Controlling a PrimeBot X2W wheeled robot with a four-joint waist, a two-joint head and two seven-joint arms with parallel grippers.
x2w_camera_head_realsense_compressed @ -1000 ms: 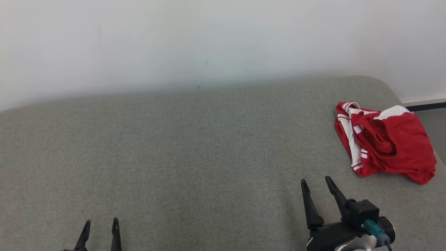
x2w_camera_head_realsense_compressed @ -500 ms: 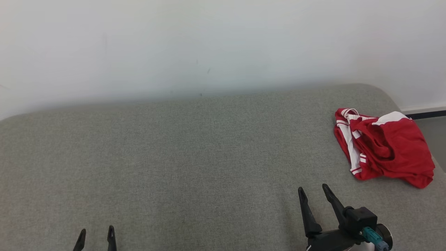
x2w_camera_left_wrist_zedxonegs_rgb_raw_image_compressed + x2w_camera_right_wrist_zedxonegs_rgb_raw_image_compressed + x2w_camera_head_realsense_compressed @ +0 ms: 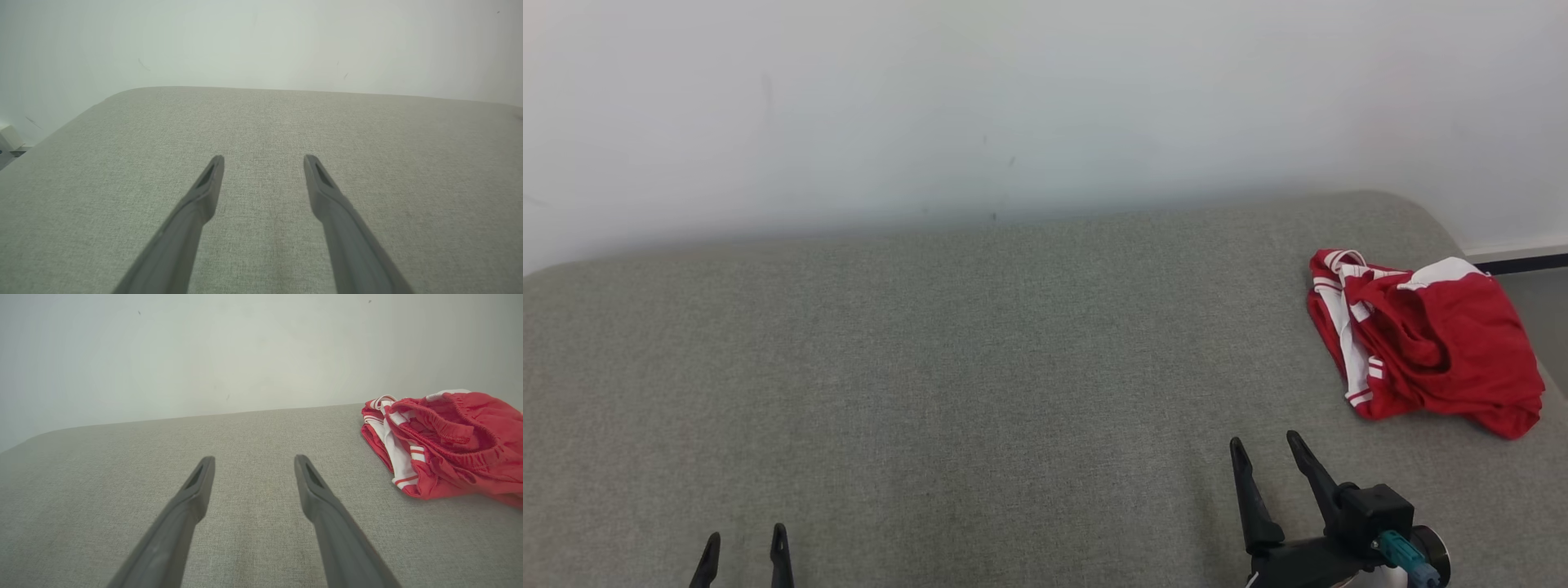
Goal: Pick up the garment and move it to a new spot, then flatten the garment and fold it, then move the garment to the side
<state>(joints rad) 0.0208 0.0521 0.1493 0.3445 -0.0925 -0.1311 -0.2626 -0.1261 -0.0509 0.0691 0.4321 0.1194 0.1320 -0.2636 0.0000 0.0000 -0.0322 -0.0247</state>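
Red shorts [image 3: 1429, 343] sit crumpled by the cushion's [image 3: 1013, 367] far right corner, beyond my right gripper [image 3: 1265, 439]. It's spread wide, left gripper [image 3: 746, 532] too.

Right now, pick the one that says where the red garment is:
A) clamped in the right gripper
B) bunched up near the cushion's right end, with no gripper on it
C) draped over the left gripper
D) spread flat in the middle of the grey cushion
B: the red garment lies crumpled near the right end of the grey cushion, apart from the open right gripper.
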